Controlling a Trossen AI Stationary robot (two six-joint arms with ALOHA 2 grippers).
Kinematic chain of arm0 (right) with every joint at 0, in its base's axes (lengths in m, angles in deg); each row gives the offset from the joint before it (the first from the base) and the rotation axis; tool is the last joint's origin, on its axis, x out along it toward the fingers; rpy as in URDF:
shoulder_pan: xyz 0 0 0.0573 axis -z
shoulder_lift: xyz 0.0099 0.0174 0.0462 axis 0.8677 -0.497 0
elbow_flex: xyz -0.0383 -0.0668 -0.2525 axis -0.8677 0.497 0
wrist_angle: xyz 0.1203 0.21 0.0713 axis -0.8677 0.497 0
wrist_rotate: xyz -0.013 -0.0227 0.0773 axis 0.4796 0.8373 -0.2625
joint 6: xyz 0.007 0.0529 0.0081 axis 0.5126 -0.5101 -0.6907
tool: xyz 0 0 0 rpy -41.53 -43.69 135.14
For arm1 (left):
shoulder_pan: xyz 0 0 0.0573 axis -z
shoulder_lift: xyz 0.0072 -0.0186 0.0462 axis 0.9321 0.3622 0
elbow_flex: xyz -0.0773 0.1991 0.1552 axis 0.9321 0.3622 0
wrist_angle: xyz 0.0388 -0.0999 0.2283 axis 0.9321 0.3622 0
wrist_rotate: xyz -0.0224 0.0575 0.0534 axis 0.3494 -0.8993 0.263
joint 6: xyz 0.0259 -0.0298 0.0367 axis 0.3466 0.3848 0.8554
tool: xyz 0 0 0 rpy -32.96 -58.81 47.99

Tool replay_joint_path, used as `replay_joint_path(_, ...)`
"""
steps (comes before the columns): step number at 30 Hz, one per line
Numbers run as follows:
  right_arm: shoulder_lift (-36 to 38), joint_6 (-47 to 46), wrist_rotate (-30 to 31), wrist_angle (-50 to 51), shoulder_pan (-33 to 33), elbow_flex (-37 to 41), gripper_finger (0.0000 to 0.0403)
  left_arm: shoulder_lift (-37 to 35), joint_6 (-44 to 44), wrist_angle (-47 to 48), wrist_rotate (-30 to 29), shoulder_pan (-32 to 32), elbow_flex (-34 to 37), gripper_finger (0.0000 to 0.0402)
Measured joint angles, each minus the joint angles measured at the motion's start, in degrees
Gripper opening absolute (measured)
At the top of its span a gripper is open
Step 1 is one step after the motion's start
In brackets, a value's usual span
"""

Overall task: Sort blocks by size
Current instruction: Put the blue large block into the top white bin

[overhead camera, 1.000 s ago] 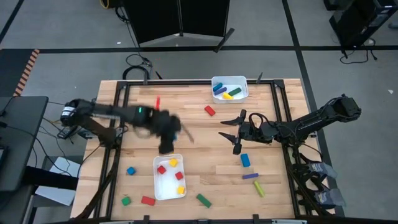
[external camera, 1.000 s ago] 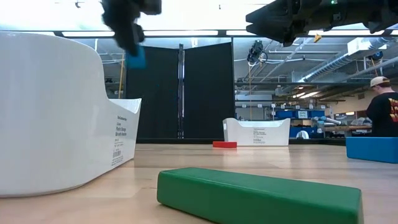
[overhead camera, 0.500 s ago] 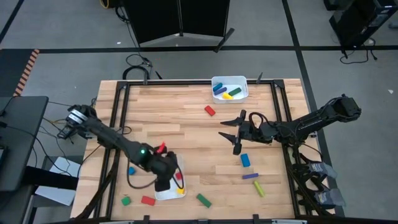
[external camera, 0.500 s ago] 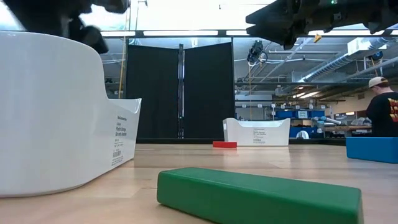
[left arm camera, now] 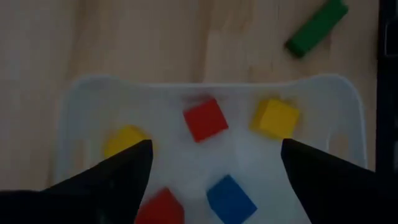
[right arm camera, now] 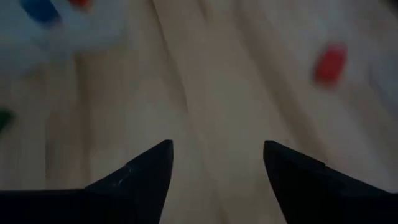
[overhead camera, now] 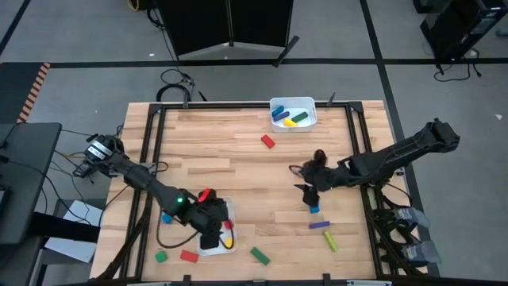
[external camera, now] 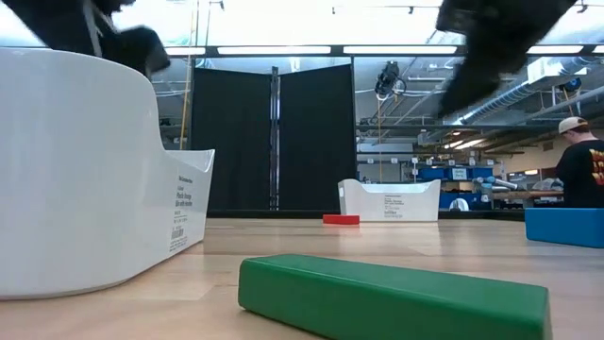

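The wooden surface (overhead camera: 238, 155) is spanned by both dark arms. Two white trays are set on it: the near tray (overhead camera: 203, 238) toward the front left and the far tray (overhead camera: 292, 103) at the back edge. The left end effector (overhead camera: 213, 230) is held over the near tray with its fingers (left arm camera: 118, 171) spread wide and nothing between them. In the left wrist view five small cubes are seen lying in this tray: two red, two yellow and a blue cube (left arm camera: 230, 198). The right end effector (overhead camera: 311, 189) is moving well above the surface right of centre; its fingers (right arm camera: 140, 174) are spread apart and empty. Long blocks are seen in the far tray. Loose blocks are scattered on the surface: a green bar (overhead camera: 259, 255) near the front edge, a red bar (overhead camera: 268, 141) toward the back, a purple bar (overhead camera: 320, 225) and a yellow bar (overhead camera: 330, 241) front right.
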Motion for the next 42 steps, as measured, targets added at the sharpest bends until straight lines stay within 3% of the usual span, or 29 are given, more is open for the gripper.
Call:
replay_joint_path(4,0.02,-15.47,-2.78,12.92,-4.06,-2.35,0.0267,-2.9,1.2,-0.62,-8.24,1.29,0.07,0.0353)
replay_joint_path(11,-3.37,-34.93,-8.53,18.11,-10.6,-1.43,0.0269,-6.59,5.25,-2.99,-17.94,1.9,0.15,0.0326)
replay_joint_path(15,-7.99,-36.99,-10.93,17.91,-10.72,-1.43,0.0273,-7.02,6.51,-3.13,-21.7,1.86,0.15,0.0321)
replay_joint_path(26,-17.55,-38.44,-14.33,13.32,-7.38,-1.41,0.0345,-7.02,5.74,-3.13,-24.73,1.92,0.15,0.0321)
replay_joint_path(30,-21.99,-39.12,-15.51,13.28,-6.56,-1.41,0.035,-7.02,5.77,-3.12,-25.77,1.9,0.15,0.0321)
replay_joint_path(36,-25.19,-36.65,-16.48,10.62,-5.24,-1.48,0.0295,-7.02,5.81,-3.15,-26.1,1.9,0.15,0.0321)
replay_joint_path(42,-24.21,-34.37,-16.19,8.16,-3.69,-1.34,0.0142,-7.02,4.7,-3.11,-26.12,1.9,0.15,0.0321)
